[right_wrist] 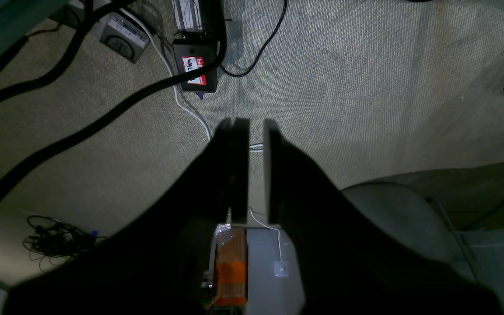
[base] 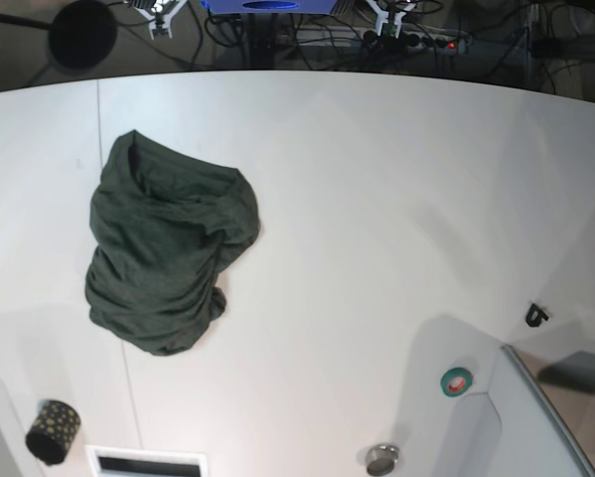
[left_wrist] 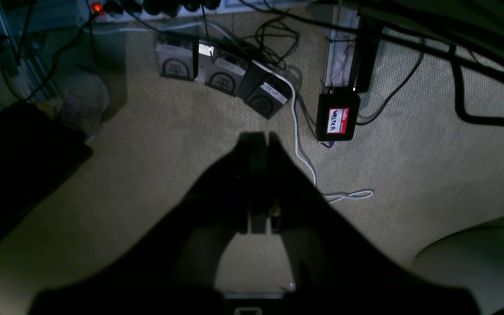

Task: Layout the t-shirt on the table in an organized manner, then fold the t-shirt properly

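Base view: green t-shirt lies bunched on the white surface

The t-shirt is dark green and sits on the left part of the surface. It is not spread out. It lies in a soft, crumpled heap with many folds. The heap is longer than it is wide. Its long way runs from the far side of the surface toward the near side, leaning a little. The far end is wider and the near end is narrower. I cannot tell which end is the neck or where the sleeves are.

Near the front edge sit a small dark roll with dots, a green ring and a little round metal thing. All three are well apart from the shirt.

Both claws show at the top edge of the base view, beyond the surface. Both wrist views look down at a carpet floor with cables and small boxes. The left claw has its two tips pressed together and holds nothing. The right claw has a thin gap between its tips, with nothing in the gap.
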Tool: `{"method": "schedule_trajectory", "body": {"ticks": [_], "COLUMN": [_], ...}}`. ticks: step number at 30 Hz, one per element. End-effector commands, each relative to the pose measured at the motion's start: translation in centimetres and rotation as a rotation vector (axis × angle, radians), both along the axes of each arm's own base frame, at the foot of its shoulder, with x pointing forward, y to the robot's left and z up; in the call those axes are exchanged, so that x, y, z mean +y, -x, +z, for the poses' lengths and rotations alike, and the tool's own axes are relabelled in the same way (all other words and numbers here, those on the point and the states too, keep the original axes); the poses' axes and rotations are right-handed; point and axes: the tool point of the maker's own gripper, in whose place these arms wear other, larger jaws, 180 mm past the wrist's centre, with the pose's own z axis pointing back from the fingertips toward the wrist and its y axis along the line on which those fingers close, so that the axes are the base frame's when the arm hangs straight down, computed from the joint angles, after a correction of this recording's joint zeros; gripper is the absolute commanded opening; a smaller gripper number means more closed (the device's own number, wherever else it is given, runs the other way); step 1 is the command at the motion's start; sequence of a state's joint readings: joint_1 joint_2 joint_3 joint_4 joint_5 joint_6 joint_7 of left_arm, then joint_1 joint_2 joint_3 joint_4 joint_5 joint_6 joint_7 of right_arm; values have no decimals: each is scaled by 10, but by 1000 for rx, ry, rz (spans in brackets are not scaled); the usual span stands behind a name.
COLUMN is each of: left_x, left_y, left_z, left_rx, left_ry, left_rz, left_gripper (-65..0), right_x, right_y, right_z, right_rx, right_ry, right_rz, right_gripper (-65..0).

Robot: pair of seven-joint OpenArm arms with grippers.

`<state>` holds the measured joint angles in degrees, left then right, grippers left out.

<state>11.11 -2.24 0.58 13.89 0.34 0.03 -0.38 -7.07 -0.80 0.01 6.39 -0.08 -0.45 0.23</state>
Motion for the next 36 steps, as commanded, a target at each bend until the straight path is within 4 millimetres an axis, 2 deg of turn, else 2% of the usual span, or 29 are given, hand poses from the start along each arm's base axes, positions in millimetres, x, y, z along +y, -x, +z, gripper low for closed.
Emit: {"method": "schedule_trajectory", "body": {"ticks": [1,9,11,13,17,19,21,23,25,28,31,33,36], "left_x": [3,4,4,4,3,11,16,25,32,41,40,36,27], "left_y": [2,2,2,3,11,16,8,3,-8,-14,-20,-30,-57], "left_z": [0,0,0,1,3,9,19,35,52,77,97,113,143], "left_rx": [2,2,2,3,-3,-31,-101,-167,-236,-303,-355,-405,-512], "left_ry": [-7,-9,-9,-9,-7,-16,-22,-31,-39,-46,-41,-32,-13], "left_rz": [0,0,0,0,-3,-14,-36,-61,-90,-133,-161,-174,-198], "left_gripper": [-650,-650,-650,-650,-650,-650,-650,-650,-650,-650,-650,-650,-650], "right_x": [0,0,0,0,-1,-3,-19,-26,-28,-33,-44,-59,-85], "right_y": [7,8,12,13,37,43,48,50,52,47,27,10,-12], "right_z": [1,1,1,1,4,6,9,15,25,50,78,101,135], "right_rx": [13,14,21,22,59,53,21,2,17,-3,-88,-149,-229], "right_ry": [0,0,0,0,1,4,31,43,50,64,85,123,189], "right_rz": [-3,0,-3,0,4,3,7,9,13,21,36,4,-36], "right_gripper": [-597,-602,-642,-650,-645,-645,-645,-645,-645,-645,-645,-645,-645]}}
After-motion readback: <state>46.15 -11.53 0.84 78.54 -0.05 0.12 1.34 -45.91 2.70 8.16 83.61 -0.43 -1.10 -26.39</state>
